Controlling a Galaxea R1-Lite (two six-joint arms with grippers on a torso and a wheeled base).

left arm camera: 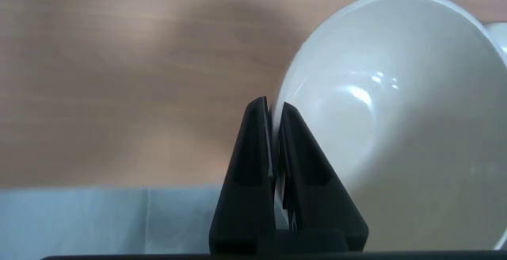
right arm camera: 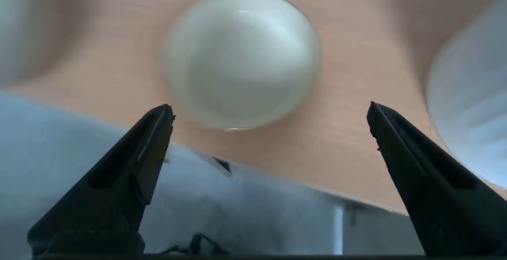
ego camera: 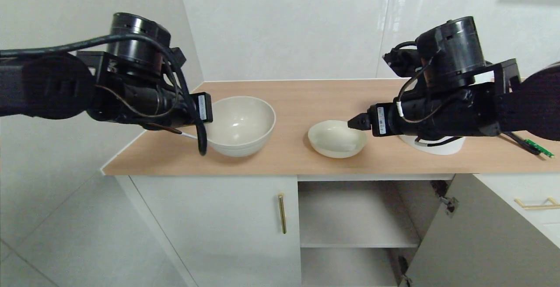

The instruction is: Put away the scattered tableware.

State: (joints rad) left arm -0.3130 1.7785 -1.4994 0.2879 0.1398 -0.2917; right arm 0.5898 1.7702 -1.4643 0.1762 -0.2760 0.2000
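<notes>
A large white bowl (ego camera: 243, 125) stands on the wooden counter (ego camera: 297, 99), left of centre. My left gripper (ego camera: 204, 123) is at its left rim. In the left wrist view this gripper (left arm camera: 273, 109) is shut on the large bowl's rim (left arm camera: 380, 117). A small white bowl (ego camera: 337, 138) sits in the middle of the counter. My right gripper (ego camera: 356, 123) hovers at its right edge. In the right wrist view the right gripper (right arm camera: 269, 113) stands wide open, with the small bowl (right arm camera: 242, 58) beyond the fingers and nothing held.
A tall white container (ego camera: 437, 145) sits on the counter under my right arm. A green item (ego camera: 540, 149) lies at the far right. Below, the cabinet door (ego camera: 463, 234) is open, showing a bare shelf (ego camera: 350, 234). Tiled walls close off the back and left.
</notes>
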